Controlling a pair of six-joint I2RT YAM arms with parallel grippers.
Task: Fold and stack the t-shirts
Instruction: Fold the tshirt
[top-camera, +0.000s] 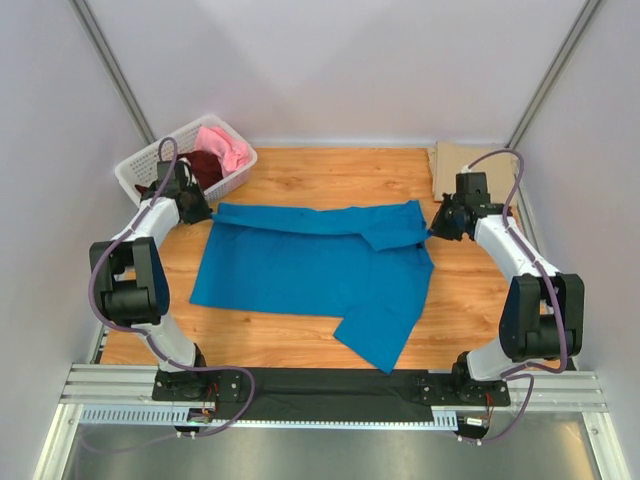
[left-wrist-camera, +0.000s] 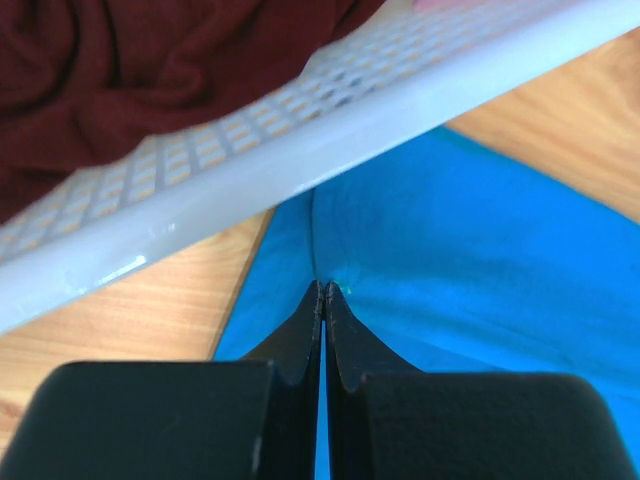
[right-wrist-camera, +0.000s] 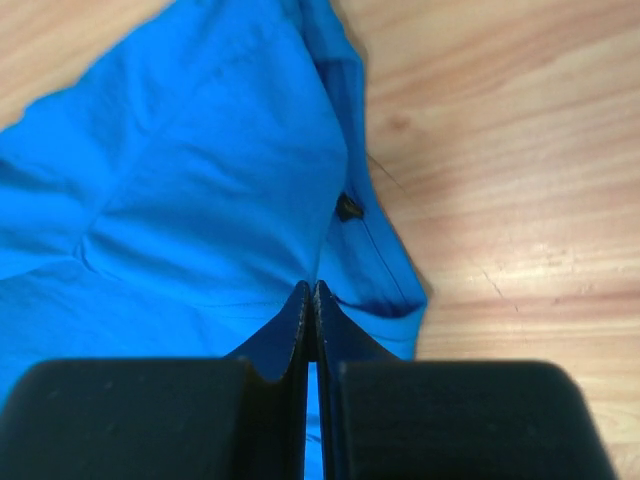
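Note:
A bright blue t-shirt (top-camera: 310, 270) lies spread across the wooden table, one sleeve trailing toward the near edge. My left gripper (top-camera: 200, 212) is at its far left corner, beside the basket. The left wrist view shows that gripper (left-wrist-camera: 325, 288) shut, with blue cloth (left-wrist-camera: 470, 260) pinched at the tips. My right gripper (top-camera: 437, 225) is at the shirt's far right corner. Its jaws (right-wrist-camera: 312, 288) are also shut on a fold of the blue cloth (right-wrist-camera: 200, 180). A dark maroon t-shirt (top-camera: 205, 165) and a pink one (top-camera: 222, 145) sit in the basket. A tan t-shirt (top-camera: 460, 165) lies at the back right.
The white lattice basket (top-camera: 135, 175) stands at the back left, its rim (left-wrist-camera: 300, 110) just above my left fingertips. Grey walls close in the table on three sides. Bare wood (right-wrist-camera: 520, 150) shows to the right of the blue shirt.

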